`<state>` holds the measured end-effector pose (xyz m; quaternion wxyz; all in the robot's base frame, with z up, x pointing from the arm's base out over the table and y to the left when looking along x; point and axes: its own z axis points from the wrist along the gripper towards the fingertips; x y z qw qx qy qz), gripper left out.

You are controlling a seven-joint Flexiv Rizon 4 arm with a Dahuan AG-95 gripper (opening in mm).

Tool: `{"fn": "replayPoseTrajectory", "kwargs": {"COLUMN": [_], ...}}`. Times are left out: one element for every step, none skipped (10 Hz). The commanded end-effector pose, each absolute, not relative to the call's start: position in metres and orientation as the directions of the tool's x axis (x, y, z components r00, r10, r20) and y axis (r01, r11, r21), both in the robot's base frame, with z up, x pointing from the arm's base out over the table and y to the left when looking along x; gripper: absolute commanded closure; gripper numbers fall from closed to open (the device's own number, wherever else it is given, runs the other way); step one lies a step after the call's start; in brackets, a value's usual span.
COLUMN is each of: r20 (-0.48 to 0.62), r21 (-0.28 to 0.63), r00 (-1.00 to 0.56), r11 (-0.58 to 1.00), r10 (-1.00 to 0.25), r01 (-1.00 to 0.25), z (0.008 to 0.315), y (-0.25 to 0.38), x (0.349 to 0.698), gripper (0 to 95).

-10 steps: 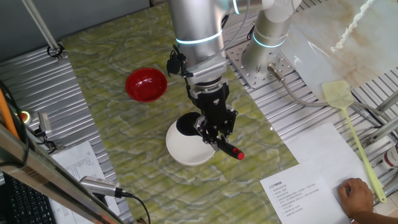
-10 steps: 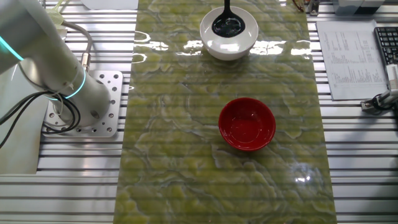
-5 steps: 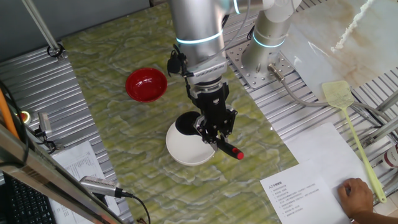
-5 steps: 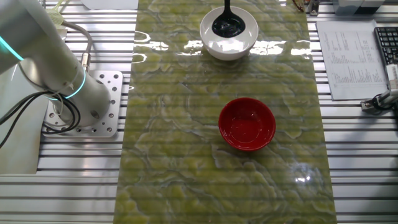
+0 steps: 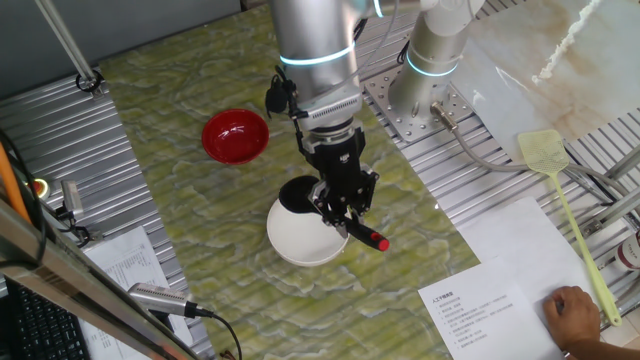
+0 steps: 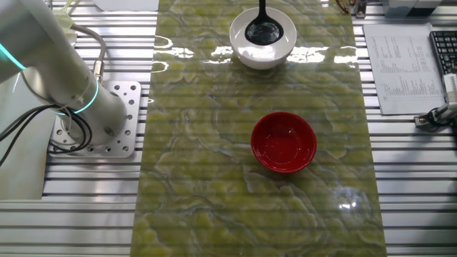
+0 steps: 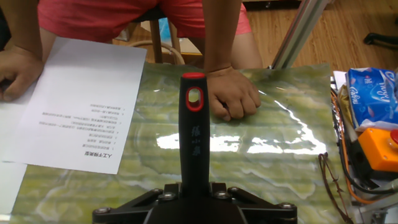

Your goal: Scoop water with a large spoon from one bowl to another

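In one fixed view we start at the left: a red bowl [image 5: 236, 136] sits on the green marbled mat [image 5: 190, 90], apart from the white bowl [image 5: 300, 240] nearer the middle. The arm reaches down over the white bowl, and the gripper [image 5: 343, 208] is pinching the handle of the large spoon [image 5: 355, 232]. The handle's red tip pokes out to the right of the fingers, past the white bowl's rim. The spoon's black head is held above the white bowl, at its far-left side. To the right, a yellow-green fly swatter [image 5: 565, 200] lies across the slatted table [image 5: 470, 180], and a printed sheet [image 5: 480, 310] sits below it with a person's hand [image 5: 575, 315] at its right edge.

In the other fixed view, the arm's base [image 6: 86, 107] is at the left. The red bowl [image 6: 284, 142] sits mid-mat. The white bowl [image 6: 262, 36] is at the top, with the spoon head [image 6: 262, 31] above it; we see glints on the head, so the water appears to be there, though we cannot tell its level.

In the hand view, a paper sheet [image 7: 74, 106] lies at left. The spoon handle [image 7: 194, 137] stands at centre, clamped at the bottom between the jaws. A person's fist [image 7: 231, 93] rests on the mat just right of the handle's tip.
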<state>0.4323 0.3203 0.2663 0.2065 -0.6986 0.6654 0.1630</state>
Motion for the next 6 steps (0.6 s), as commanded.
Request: {"fn": "replayPoseTrajectory", "kwargs": {"r20": [-0.502,-0.501,-0.501,-0.501,-0.501,-0.501], "r21": [-0.071,-0.072,-0.072,-0.073,-0.075,-0.076], "r00": [0.064,0.066,0.069,0.073,0.078,0.084], "r11": [-0.032,-0.035,-0.038,-0.041,-0.047,-0.053], "r10": [-0.863,-0.863,-0.863,-0.862,-0.862,-0.861], "r01": [-0.997,-0.997,-0.997,-0.996,-0.996,-0.996], "z": [0.268,0.269,0.270,0.270,0.271,0.272], "y": [0.317,0.315,0.312,0.309,0.305,0.301], "x": [0.432,0.432,0.432,0.433,0.434,0.434], "gripper": [95.0,95.0,95.0,95.0,95.0,95.0]}}
